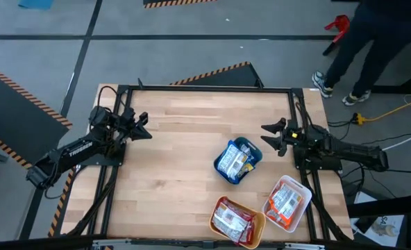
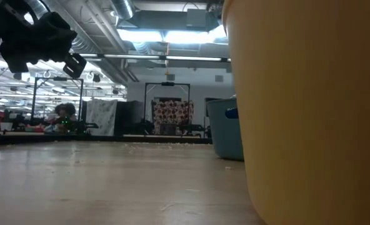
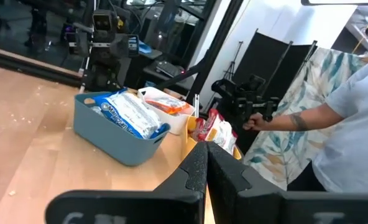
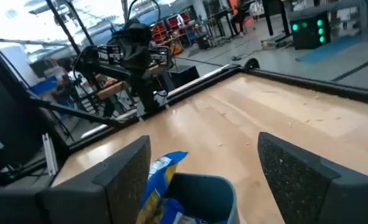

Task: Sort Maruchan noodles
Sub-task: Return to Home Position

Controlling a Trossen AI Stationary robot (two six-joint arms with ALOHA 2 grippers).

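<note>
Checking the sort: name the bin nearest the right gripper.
The blue bin, holding blue-and-white packets, just beside the open right gripper. The yellow bin and white bin sit farther from it.

Noodle packets [image 1: 232, 161] lie in three bins [image 1: 256, 149] clustered on the table's [image 1: 171, 160] right half.

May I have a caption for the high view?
Noodle packets in blue bin, yellow bin, white bin; left gripper shut, right gripper open.
</note>
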